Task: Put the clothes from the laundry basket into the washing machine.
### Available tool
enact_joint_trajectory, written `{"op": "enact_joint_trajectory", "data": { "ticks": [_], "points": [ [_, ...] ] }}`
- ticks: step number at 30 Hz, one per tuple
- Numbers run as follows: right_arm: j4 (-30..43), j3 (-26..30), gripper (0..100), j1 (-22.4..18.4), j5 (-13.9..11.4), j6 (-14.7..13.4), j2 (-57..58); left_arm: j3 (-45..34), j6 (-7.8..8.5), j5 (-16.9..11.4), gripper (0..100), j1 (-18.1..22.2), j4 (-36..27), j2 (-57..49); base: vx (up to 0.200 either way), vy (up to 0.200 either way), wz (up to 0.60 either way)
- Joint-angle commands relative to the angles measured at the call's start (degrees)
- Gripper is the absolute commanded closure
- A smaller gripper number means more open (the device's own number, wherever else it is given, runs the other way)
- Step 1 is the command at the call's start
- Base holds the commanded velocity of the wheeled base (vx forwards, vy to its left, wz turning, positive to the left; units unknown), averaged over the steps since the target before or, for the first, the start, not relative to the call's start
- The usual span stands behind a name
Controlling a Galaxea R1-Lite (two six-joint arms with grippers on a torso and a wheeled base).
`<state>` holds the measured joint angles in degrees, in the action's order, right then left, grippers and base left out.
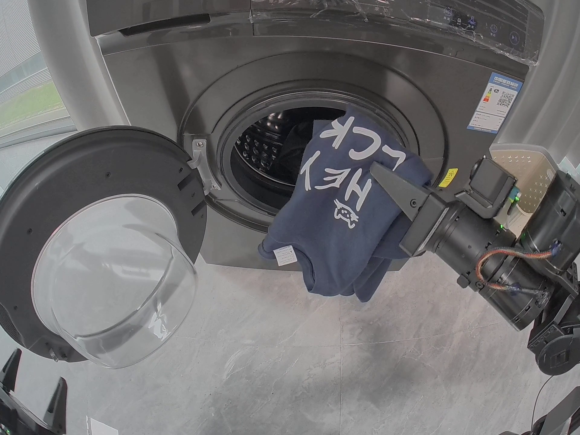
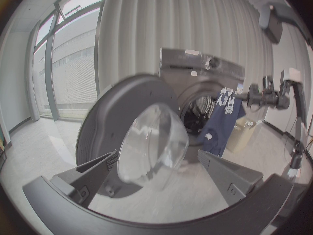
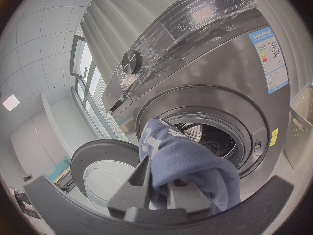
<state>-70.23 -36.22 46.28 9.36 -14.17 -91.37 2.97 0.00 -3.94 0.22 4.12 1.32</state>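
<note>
One garment, a navy sweatshirt [image 1: 338, 212] with white lettering, is in hand and not yet inside the washing machine [image 1: 181, 74]. It hangs in front of the right part of the round drum opening [image 1: 266, 146], its upper fold level with the top of that opening and its lower end dangling free past the lower rim, in front of the grey front panel and above the floor [image 1: 302, 345]. Its long axis runs roughly top to bottom, leaning a little so that the upper end tips towards the drum and the lower end, where a small white tag [image 1: 285, 255] shows, points at the floor. Whether the top fold has crossed the rim I cannot tell. The right gripper [image 3: 163, 188] is closed on the cloth near its upper right side, reaching in from the right, with fabric bunched between and over the two fingers. A dark shape [image 1: 293, 146] lies deeper in the drum; it may be clothing already loaded, but that is not clear. The door [image 1: 103, 170] stands swung wide open to the left, well out of the way. The pale perforated laundry basket [image 1: 531, 176] sits just beside the machine on the right, its inside hidden, so how much remains to load cannot be judged. The left gripper [image 2: 157, 154] hangs low at the left, near the door, with its fingers spread wide and nothing in them.
</note>
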Motion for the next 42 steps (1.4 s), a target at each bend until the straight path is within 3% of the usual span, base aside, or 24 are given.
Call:
{"op": "enact_joint_trajectory", "data": {
  "ticks": [1,2,3,4,5,8,9,12,15,19,21,22,30,37,42],
  "points": [
    [0.0,-2.0,100,-0.7,0.0,0.0,-1.5,12.5,-3.78,-11.8,0,1.3,5.5,13.6,0.000,0.000,0.00],
    [0.0,-2.5,100,-0.7,0.0,0.0,-2.1,12.4,-3.96,-15.7,0,1.1,5.5,15.7,0.000,0.000,0.00],
    [0.0,-2.5,100,-0.7,0.0,0.0,-2.1,12.4,-3.96,-15.7,0,1.1,5.5,15.7,0.000,0.000,0.00],
    [0.0,-3.7,100,-0.7,-0.2,0.0,-2.9,11.6,-3.34,-23.6,0,1.4,5.5,21.8,0.000,0.000,0.00],
    [0.0,-4.8,100,-1.0,-0.5,0.0,-3.6,11.4,-2.72,-28.7,0,1.1,6.1,27.6,0.000,0.000,0.00],
    [0.0,-6.7,100,-2.3,-0.7,0.0,-4.6,11.5,0.18,-31.7,0,0.1,7.3,36.9,0.000,0.000,0.00],
    [0.0,-7.4,100,-2.8,-0.8,0.1,-4.9,11.2,2.29,-31.7,0,-1.1,9.8,42.8,0.000,0.000,0.00],
    [0.2,-8.8,100,-3.7,-0.9,-0.1,-5.0,10.1,2.90,-31.5,0,-6.6,16.9,50.9,0.000,0.000,0.00],
    [0.1,-9.6,100,-4.3,-1.1,0.0,-5.2,10.0,1.93,-29.8,0,-11.8,22.7,57.0,0.000,0.000,0.00],
    [0.2,-10.5,100,-4.4,-1.4,0.0,-5.9,11.9,-1.85,-21.2,0,-23.1,30.3,68.6,0.000,0.000,0.00],
    [0.4,-10.7,100,-4.4,-1.4,0.0,-5.9,12.2,-2.72,-19.7,0,-24.6,31.8,70.9,0.000,0.000,0.00],
    [0.4,-11.4,100,-4.4,-1.4,0.0,-5.9,13.0,-3.69,-17.9,0,-26.7,36.1,75.5,0.000,0.000,0.00],
    [0.8,-10.6,100,-4.4,-1.3,-0.1,-5.9,14.6,-4.22,-17.4,0,-29.4,49.3,88.2,0.000,0.000,0.00],
    [0.1,-10.5,100,-3.9,-1.3,-0.1,-7.9,17.4,-4.66,-14.7,0,-31.1,57.2,95.8,0.000,0.000,0.00],
    [0.1,-10.0,100,-3.5,-1.2,-0.1,-8.6,19.3,-7.56,-15.3,0,-31.5,65.0,102.3,0.000,0.000,0.00]
  ]
}}
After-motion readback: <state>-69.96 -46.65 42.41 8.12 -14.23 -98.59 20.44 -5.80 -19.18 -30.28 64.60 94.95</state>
